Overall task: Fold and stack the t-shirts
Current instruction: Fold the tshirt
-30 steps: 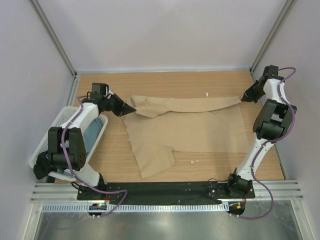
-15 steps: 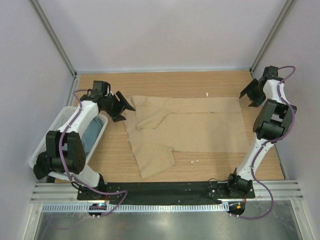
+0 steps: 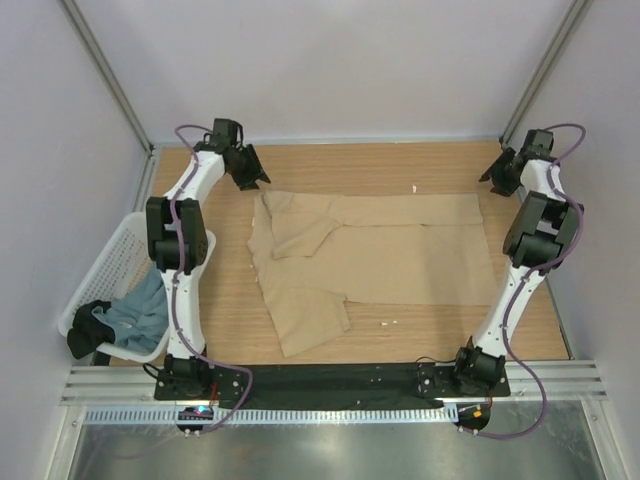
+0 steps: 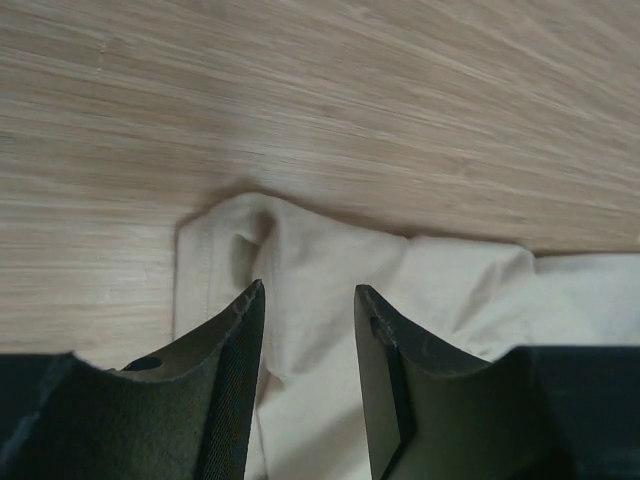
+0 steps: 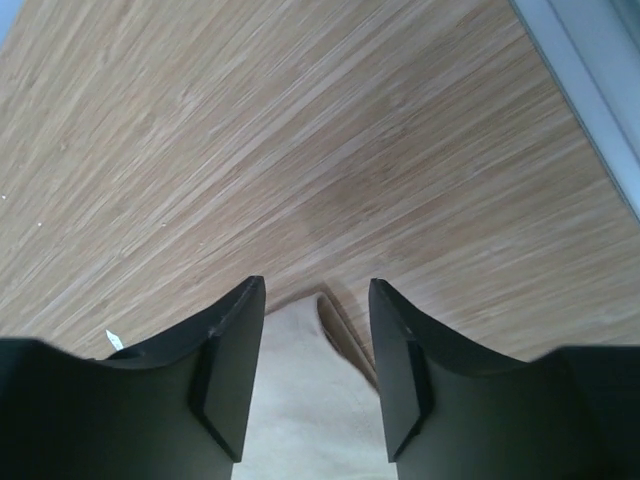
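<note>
Grippers stand half open and empty: left gripper at the far left corner of the tan shirt, right gripper at its far right corner. It lies flat on the table, long side across, nearer the bases than both.

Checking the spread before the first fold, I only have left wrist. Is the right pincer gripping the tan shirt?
Observer: No. The right pincer is open above the far right corner of the tan t-shirt, gripping nothing.
Operator: Shirt flat?
Observer: Not fully. The top view shows a flap on its left side folded in over the body.
Operator: Other shirt?
Observer: The grey-blue t-shirt lies crumpled in the white mesh basket, left of the tan one.
</note>
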Available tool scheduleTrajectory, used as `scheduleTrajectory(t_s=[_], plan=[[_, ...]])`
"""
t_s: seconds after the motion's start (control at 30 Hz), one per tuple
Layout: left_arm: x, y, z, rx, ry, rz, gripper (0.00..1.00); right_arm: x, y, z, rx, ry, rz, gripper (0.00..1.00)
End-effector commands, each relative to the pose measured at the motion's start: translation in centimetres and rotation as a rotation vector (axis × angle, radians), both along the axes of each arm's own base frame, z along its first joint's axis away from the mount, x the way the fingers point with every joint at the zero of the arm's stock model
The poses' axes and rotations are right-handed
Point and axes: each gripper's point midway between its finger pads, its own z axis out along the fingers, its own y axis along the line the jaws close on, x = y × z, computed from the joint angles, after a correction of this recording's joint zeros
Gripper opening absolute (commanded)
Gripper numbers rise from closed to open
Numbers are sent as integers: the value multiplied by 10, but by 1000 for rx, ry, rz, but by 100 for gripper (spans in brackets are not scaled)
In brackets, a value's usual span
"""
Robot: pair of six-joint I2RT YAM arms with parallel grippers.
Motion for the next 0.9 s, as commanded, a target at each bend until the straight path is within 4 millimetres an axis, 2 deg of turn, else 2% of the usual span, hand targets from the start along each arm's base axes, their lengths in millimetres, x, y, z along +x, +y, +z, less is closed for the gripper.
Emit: scheduleTrajectory(t_s=[0.0, 0.03, 0.13, 0.23, 0.37, 0.63, 0.87], plan=[[2, 14, -13, 99, 71, 13, 42, 24, -3, 30, -32, -109, 39, 50], [9, 14, -20, 104, 84, 20, 42, 23, -3, 27, -29, -104, 40, 49], [8, 18, -38, 133, 142, 41, 45, 21, 0, 22, -26, -92, 53, 49], [11, 14, -49, 114, 147, 57, 47, 19, 2, 14, -32, -70, 64, 54], [14, 11, -58, 103, 155, 70, 45, 17, 5, 8, -30, -56, 74, 54], [15, -2, -62, 41, 157, 64, 39, 16, 15, -8, -22, -22, 108, 54], [19, 0, -67, 42, 153, 79, 25, 16, 27, -13, -14, -12, 154, 53]])
